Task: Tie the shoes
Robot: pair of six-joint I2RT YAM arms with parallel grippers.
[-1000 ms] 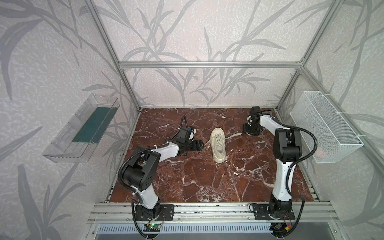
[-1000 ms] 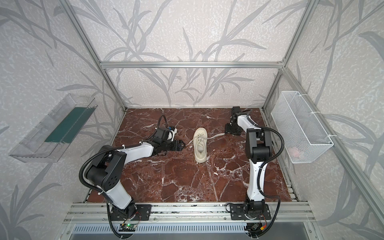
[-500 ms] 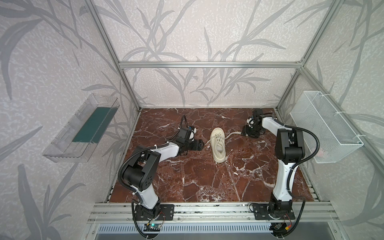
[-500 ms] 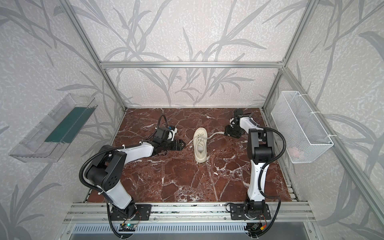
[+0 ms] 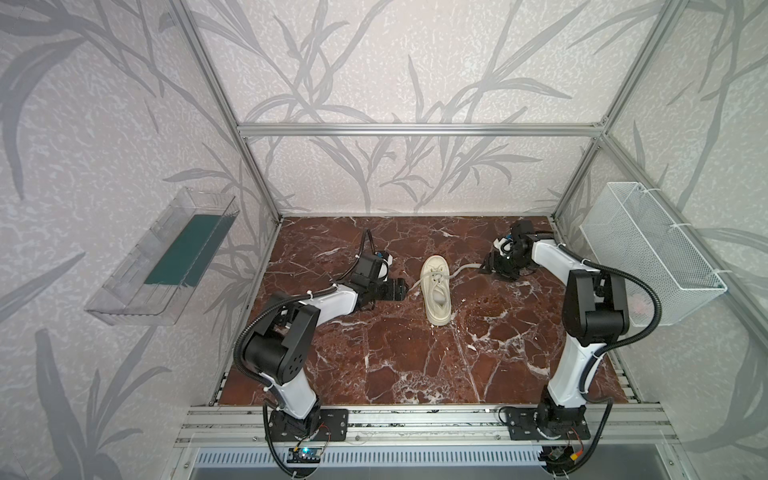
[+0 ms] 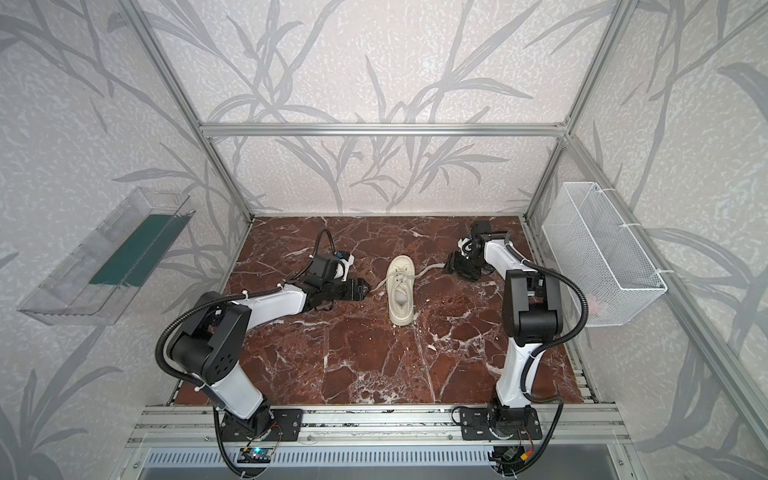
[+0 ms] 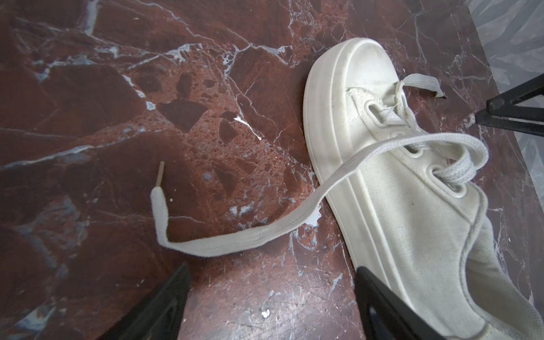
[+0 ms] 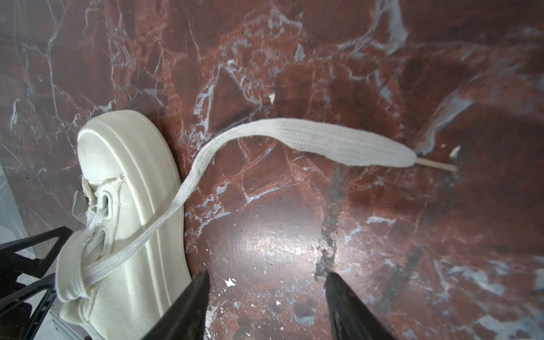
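Edged off the back corner toward the cream canvas sneaker (image 5: pixel 435 291) over the last second: right hand (image 5: pixel 488 266), spread wide, pinching nothing. Left hand (image 7: pixel 270 267) unmoved, likewise spread and empty.

Underneath, glossy red-brown marble surface (image 5: pixel 415 365) veined in white. Around it, leaf-patterned wallpaper, aluminium frame (image 5: pixel 415 129), white wire basket (image 5: pixel 648 253) and clear plastic tray (image 5: pixel 166 257) hung on the side walls.

Between both hands, sneaker upright on a thick grooved rubber sole, untied. Flat woven lace (image 7: pixel 235 238) curled just ahead of the left hand's fingertips. Other lace (image 8: pixel 294 132) stretched out ahead of the right hand's, ending in a thin aglet.
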